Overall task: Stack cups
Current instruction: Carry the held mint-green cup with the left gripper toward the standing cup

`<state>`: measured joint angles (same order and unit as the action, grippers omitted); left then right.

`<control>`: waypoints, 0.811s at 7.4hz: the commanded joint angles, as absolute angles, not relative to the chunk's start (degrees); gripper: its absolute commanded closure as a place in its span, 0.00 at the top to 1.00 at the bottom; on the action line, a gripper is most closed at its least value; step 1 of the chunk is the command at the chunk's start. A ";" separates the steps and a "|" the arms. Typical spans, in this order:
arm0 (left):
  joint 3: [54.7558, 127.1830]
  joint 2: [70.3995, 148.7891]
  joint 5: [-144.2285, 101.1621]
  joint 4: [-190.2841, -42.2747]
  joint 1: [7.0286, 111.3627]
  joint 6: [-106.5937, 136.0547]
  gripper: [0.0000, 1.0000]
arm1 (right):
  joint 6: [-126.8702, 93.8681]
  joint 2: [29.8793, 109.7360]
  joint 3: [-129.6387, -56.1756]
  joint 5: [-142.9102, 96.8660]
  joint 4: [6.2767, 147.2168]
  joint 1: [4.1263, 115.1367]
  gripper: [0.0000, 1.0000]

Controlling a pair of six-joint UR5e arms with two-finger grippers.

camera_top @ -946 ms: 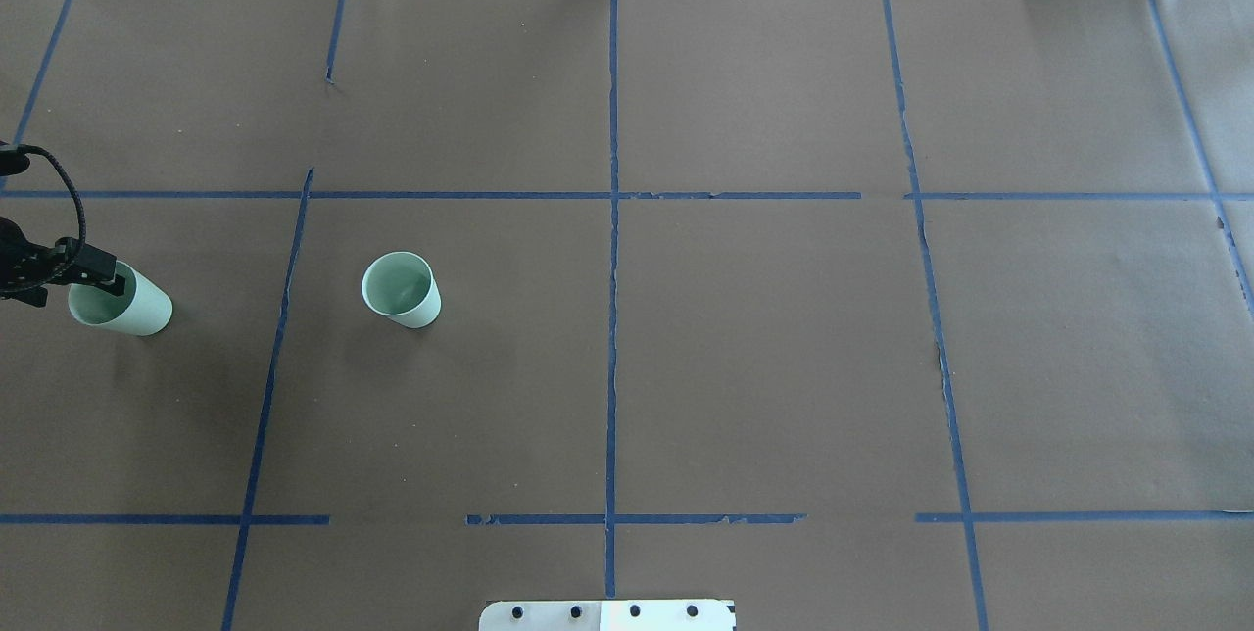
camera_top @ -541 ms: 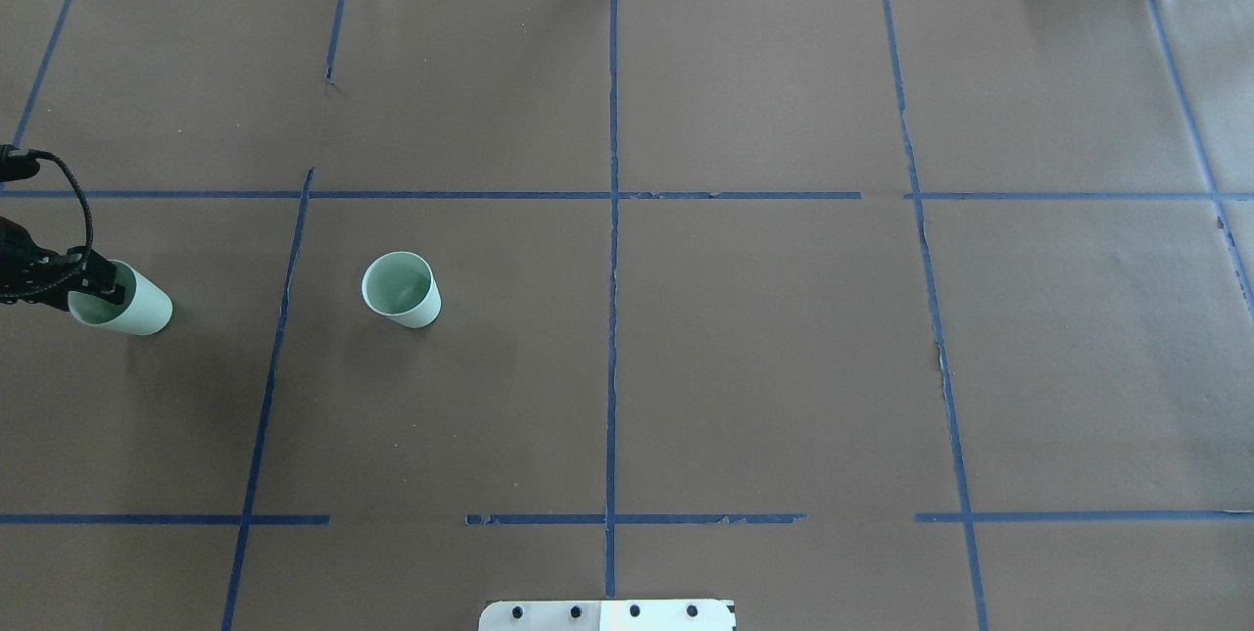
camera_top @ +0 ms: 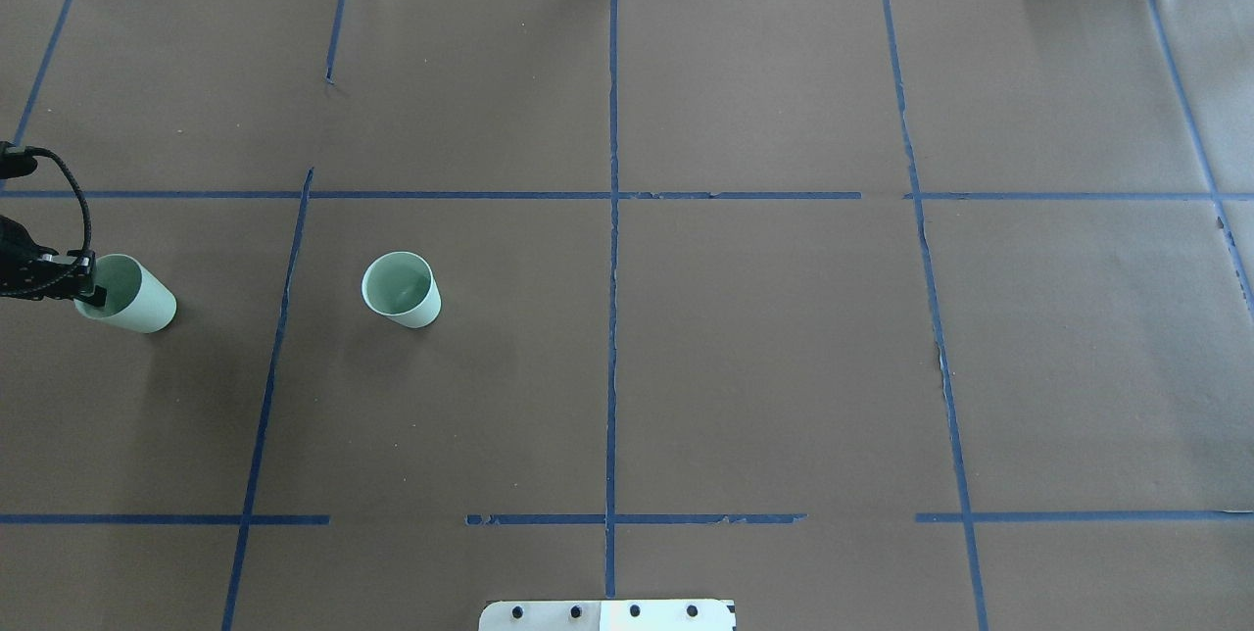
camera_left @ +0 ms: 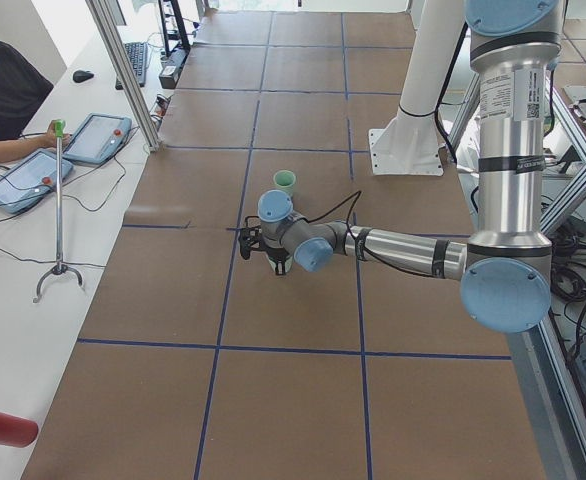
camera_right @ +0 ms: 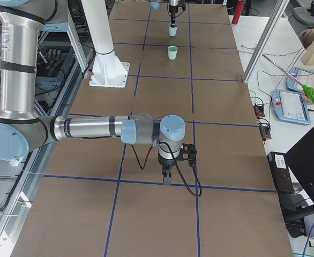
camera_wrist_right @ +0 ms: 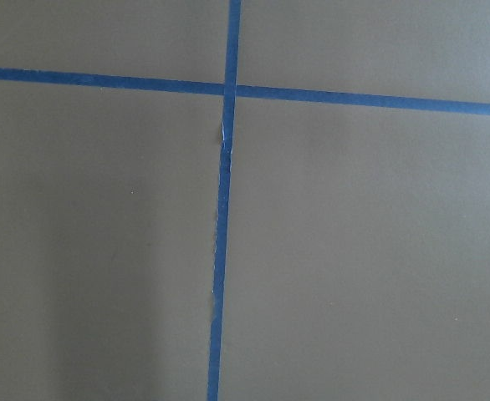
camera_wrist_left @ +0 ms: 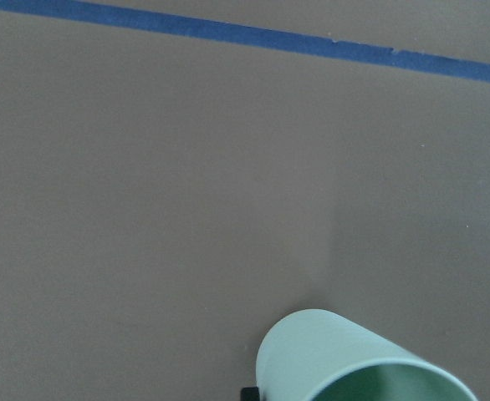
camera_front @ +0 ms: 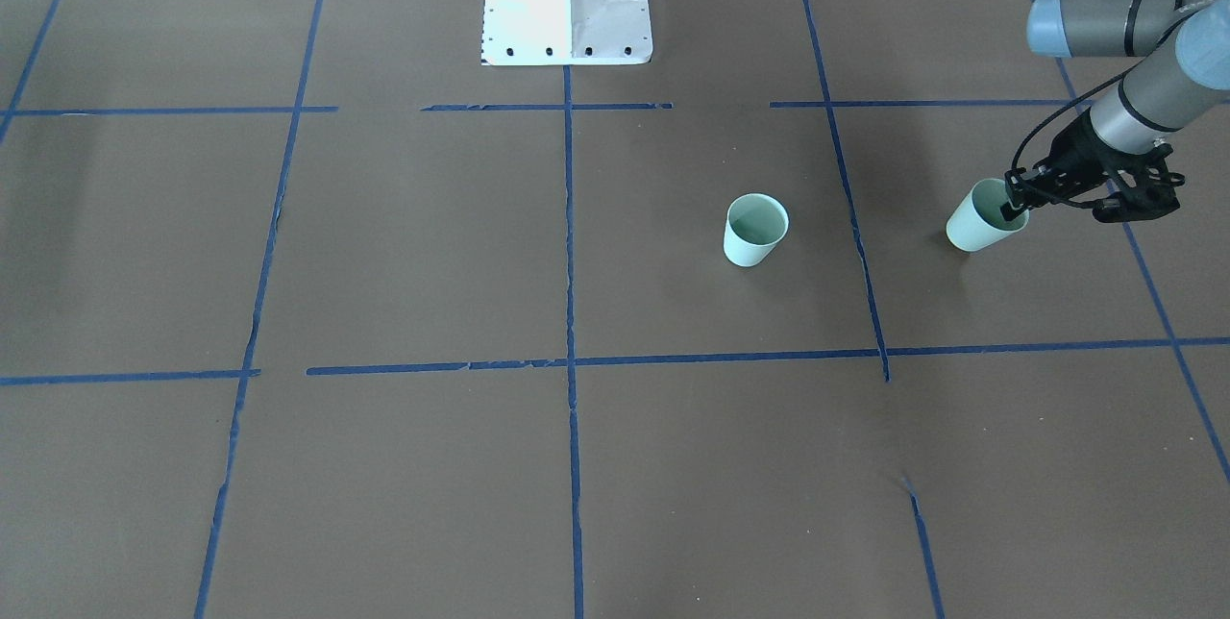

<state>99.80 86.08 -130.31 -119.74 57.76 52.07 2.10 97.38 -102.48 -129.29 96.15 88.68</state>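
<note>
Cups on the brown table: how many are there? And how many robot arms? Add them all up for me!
Mint-green cups: 2 (the middle cup and the edge cup by the left pincer)
Robot arms: 2 (the left arm and the right arm)
Total: 4

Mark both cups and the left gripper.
free cup (camera_top: 400, 286): overhead view, on its inside.
cup at the gripper (camera_front: 973, 229): front-facing view, on its outer wall.
left gripper (camera_front: 1012, 207): front-facing view, midway between the fingertips, at that cup's rim.
</note>
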 commanded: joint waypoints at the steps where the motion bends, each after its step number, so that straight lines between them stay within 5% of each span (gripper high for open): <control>1: 108.67 87.09 -130.52 -107.05 58.88 51.25 0.00 | 2.11 97.38 -102.48 -129.29 96.24 88.68 1.00; 6: 116.98 107.99 -130.52 -79.37 57.77 64.72 0.00 | 2.11 97.38 -102.48 -129.29 96.15 88.68 1.00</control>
<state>116.64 102.68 -130.52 -83.04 60.14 58.12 2.11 97.38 -102.52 -129.29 96.16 88.68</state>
